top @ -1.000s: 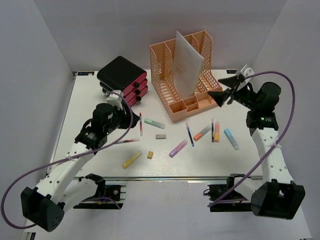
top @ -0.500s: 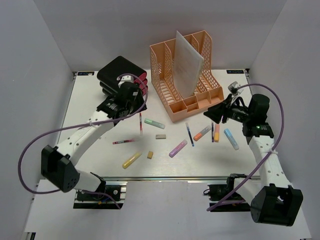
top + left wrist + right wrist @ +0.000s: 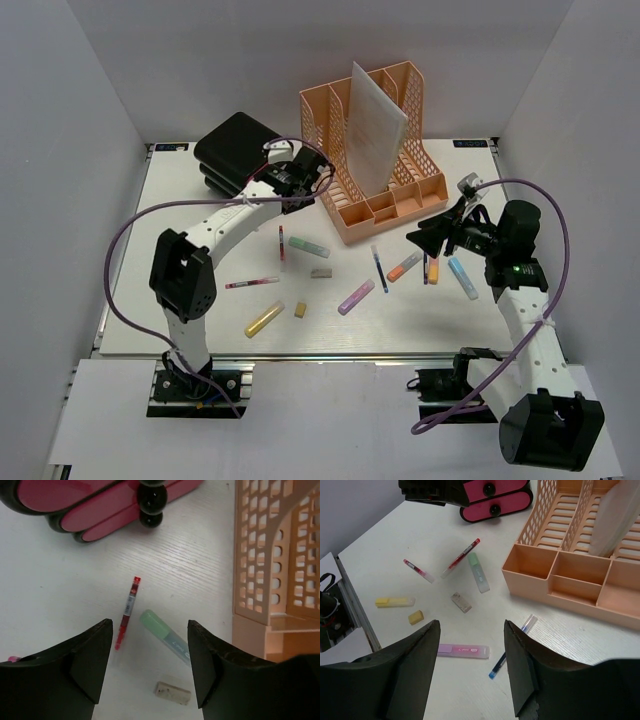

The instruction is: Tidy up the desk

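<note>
The desk (image 3: 400, 322) is a white tabletop strewn with pens and highlighters. My left gripper (image 3: 303, 180) hangs open between the drawer unit and the orange organizer. In the left wrist view its jaws (image 3: 150, 630) are empty, high above a green highlighter (image 3: 162, 637), a red pen (image 3: 127, 611) and a grey eraser (image 3: 172, 692). My right gripper (image 3: 425, 238) is open too, right of the organizer's front. Its jaws (image 3: 472, 627) hold nothing and frame a pink highlighter (image 3: 464, 651) and a blue pen (image 3: 512, 645) on the desk below.
An orange mesh organizer (image 3: 375, 150) with a white sheet stands at the back. A black drawer unit with pink fronts (image 3: 240, 150) is at the back left. A yellow highlighter (image 3: 264, 320), yellow eraser (image 3: 300, 310), orange highlighter (image 3: 404, 266) and blue highlighter (image 3: 462, 277) lie loose.
My left arm has swung from the left side up to the back, between drawer unit and organizer. My right gripper has come down and left, toward the pens.
</note>
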Motion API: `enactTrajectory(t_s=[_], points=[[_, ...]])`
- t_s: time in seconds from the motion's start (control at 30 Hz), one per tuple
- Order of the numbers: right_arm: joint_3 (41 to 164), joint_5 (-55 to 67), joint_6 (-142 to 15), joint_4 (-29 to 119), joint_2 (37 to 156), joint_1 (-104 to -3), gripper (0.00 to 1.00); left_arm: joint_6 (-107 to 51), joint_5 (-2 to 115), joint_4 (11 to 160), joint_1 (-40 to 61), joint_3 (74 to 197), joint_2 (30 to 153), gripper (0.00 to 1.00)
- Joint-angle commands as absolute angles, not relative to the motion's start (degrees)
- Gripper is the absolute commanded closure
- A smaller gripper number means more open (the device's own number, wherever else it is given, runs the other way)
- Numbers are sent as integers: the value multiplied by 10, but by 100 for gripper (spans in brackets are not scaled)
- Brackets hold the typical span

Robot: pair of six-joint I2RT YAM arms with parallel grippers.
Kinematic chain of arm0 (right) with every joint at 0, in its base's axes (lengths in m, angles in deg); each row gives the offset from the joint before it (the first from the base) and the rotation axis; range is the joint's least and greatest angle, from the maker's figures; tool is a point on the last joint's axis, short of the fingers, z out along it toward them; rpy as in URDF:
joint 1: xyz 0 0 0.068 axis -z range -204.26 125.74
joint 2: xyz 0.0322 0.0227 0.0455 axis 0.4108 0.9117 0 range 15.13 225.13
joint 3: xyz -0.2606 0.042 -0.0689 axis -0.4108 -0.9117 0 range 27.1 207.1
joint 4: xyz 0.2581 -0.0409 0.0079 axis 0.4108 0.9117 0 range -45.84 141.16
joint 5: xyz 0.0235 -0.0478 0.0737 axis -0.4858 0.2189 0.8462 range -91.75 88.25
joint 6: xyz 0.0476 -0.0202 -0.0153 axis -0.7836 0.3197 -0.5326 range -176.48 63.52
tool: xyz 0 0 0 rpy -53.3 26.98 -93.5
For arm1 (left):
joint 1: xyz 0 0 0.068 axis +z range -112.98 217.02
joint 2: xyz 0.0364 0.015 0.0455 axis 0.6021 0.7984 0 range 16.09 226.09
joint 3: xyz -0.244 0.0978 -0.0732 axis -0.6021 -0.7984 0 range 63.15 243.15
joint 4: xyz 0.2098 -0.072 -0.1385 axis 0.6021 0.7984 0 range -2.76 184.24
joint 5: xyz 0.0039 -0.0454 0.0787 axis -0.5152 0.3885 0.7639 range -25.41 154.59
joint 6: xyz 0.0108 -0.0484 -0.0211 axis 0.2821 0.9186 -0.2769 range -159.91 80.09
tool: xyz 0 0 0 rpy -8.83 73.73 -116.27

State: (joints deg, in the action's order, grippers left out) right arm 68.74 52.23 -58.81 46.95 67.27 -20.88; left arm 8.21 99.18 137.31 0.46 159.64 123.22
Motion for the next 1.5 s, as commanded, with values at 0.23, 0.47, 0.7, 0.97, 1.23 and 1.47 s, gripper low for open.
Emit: enactTrajectory(t_s=[0.23,0.47,0.7,0.97,1.23,1.47], points=[[687,515,-579,460,664,-206,40,97,1114,1428,14,1741,1305,33],[684,504,-578,460,671,-206,40,97,1149,1431,20,1775,1342,32],[684,495,-576,460,675,-205,39,94,1205,1461,20,1847,1401,31],[685,485,-572,463,681,-203,39,71,1233,1448,25,1878,1435,31],[686,483,-570,464,685,-203,39,34,1266,1421,30,1888,1455,33],[684,482,-570,462,687,-202,39,32,1274,1414,35,1892,1469,37]])
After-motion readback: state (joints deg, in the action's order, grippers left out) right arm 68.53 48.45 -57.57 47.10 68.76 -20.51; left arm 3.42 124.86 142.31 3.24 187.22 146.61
